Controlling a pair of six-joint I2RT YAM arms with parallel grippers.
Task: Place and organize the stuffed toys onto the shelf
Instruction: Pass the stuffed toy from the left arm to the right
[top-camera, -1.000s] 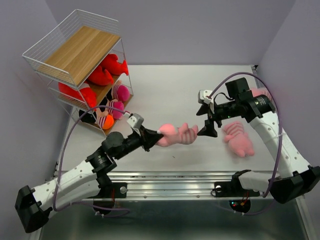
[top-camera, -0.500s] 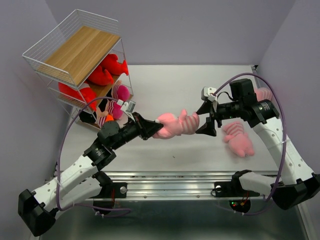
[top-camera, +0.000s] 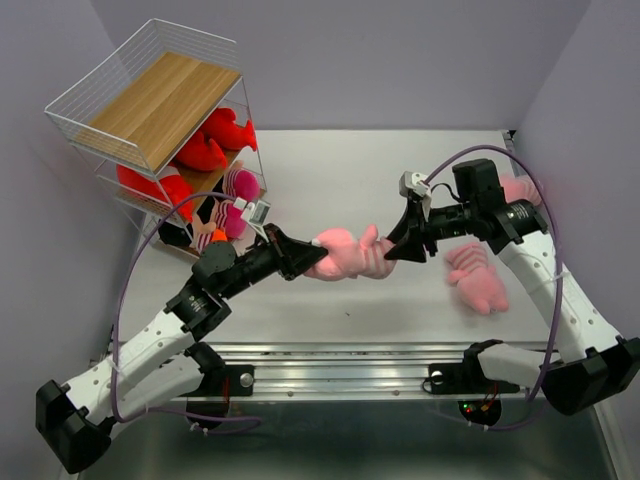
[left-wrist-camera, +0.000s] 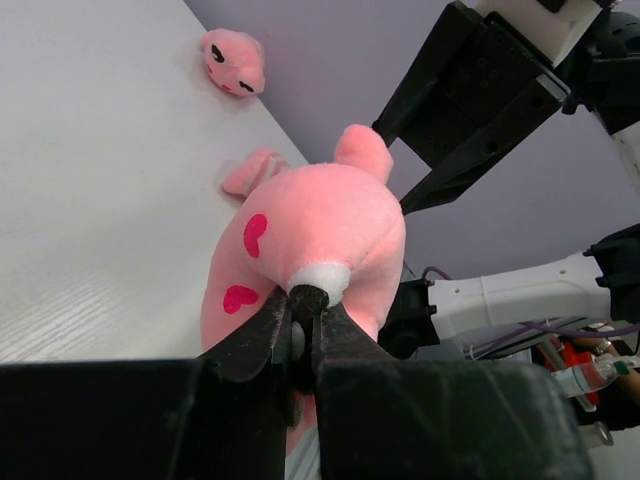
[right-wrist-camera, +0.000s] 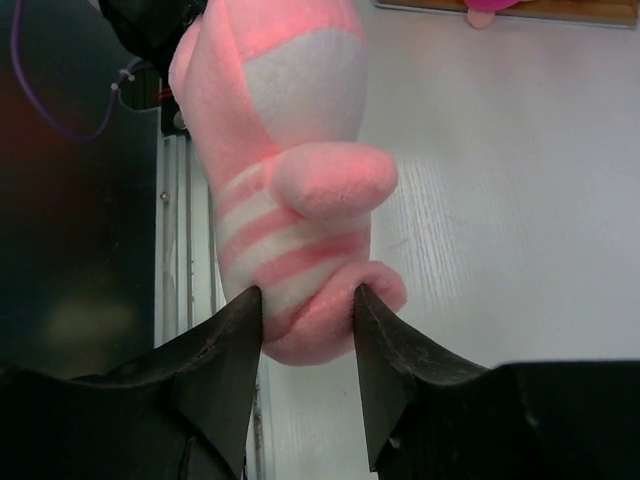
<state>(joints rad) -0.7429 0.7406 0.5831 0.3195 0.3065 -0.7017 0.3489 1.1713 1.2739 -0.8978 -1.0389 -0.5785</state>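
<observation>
Toy in hand: a pink striped toy (top-camera: 350, 258), at the middle of the top view, hanging between the two arms above the table (top-camera: 330, 170).
Left gripper (left-wrist-camera: 303, 306): jaws pinched together on the white tuft at the toy's head end.
Right gripper (right-wrist-camera: 305, 315): jaws closed in on the striped tail end, one finger pressing each side and a foot bulging out past one of them.
Long axis: runs left to right across the top view, nearly level. The head points toward the lower left and the striped end toward the right.
Handling: probably light and very soft. It likely sags and twists from a one-end hold, and a nose pinch may slip.
Best hold: across the thick striped body, squeezing well into the stuffing.
Shelf (top-camera: 150, 100): upper left of the top view, with red toys (top-camera: 215, 135) on its middle tier and the top board bare.
Waiting: another pink toy (top-camera: 475, 280) lies on the table at the right.
</observation>
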